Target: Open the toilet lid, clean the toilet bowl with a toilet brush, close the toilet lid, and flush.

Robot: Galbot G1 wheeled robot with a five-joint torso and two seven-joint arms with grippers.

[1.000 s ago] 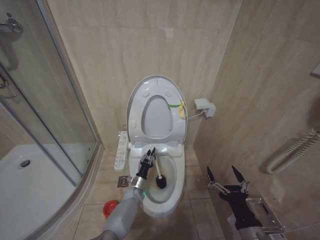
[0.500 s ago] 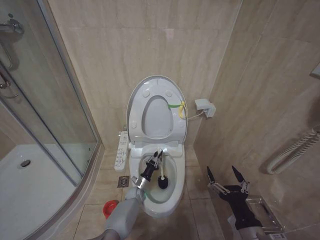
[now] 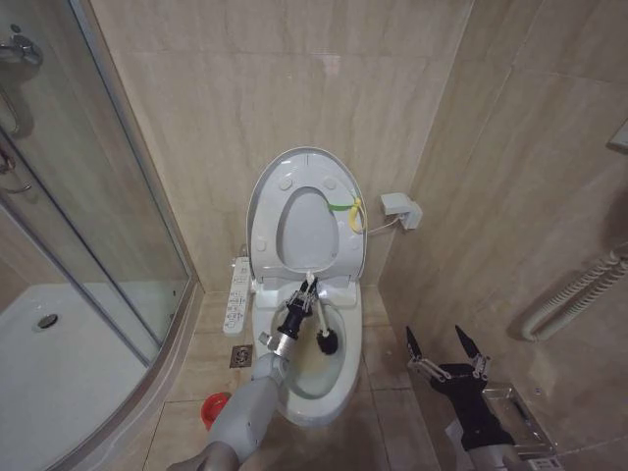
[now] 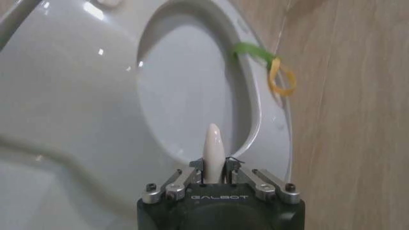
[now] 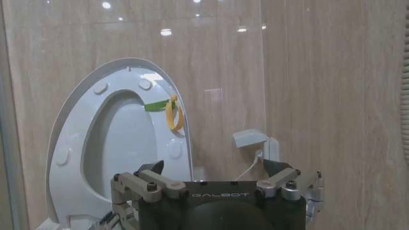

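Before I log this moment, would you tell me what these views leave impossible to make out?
- Head view: left gripper and its arm cover part of the toilet bowl interior.
- Left wrist view: the toilet brush handle passes behind the gripper body, hiding its bristle head.
- Right wrist view: right gripper body hides the bowl below the toilet lid.

Support: we see a beige tiled floor [image 3: 388,392] | On it: white toilet bowl [image 3: 345,378] at the back wall; small red cup holder [image 3: 213,407] just left of it; shower tray [image 3: 59,378] farther left.
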